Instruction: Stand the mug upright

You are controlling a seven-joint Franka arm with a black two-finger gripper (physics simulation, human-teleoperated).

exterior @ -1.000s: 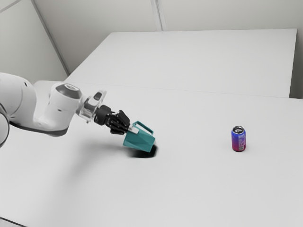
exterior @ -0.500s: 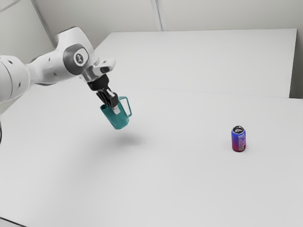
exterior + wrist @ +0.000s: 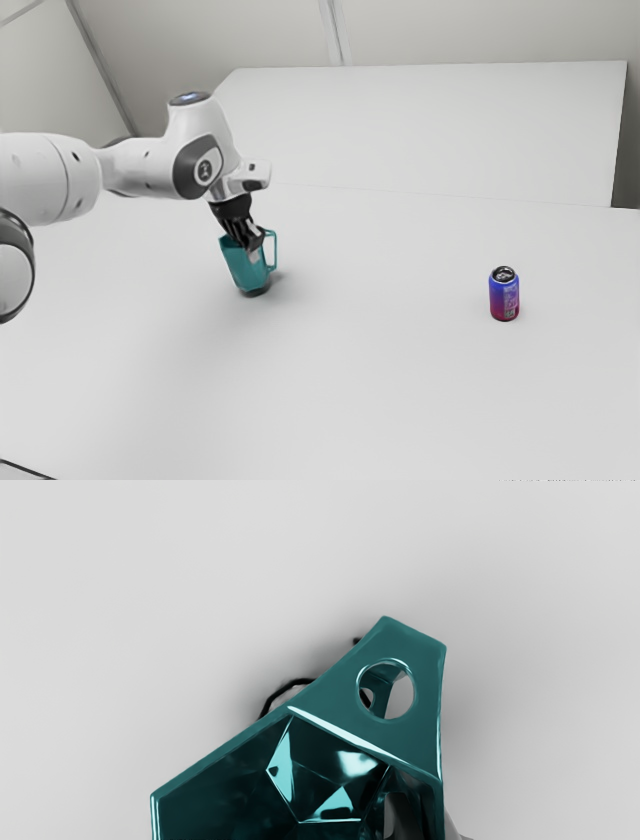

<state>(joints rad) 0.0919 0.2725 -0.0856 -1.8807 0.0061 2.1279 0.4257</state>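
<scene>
Taking the can [image 3: 504, 297] as landmark, we hold the mug [image 3: 240, 268] well apart from it, toward the exterior view's left, low at the table [image 3: 400, 385]. Our gripper [image 3: 254, 250] is clamped on the mug's wall, one finger [image 3: 400, 822] inside. The mug leans slightly, mouth up, handle [image 3: 275, 252] on the can's side.

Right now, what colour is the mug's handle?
Dark teal; the mug's handle shows best in the wrist view.

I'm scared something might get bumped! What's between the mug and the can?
Just bare white table lies between the teal mug and the can. You can see that in the exterior view.
</scene>
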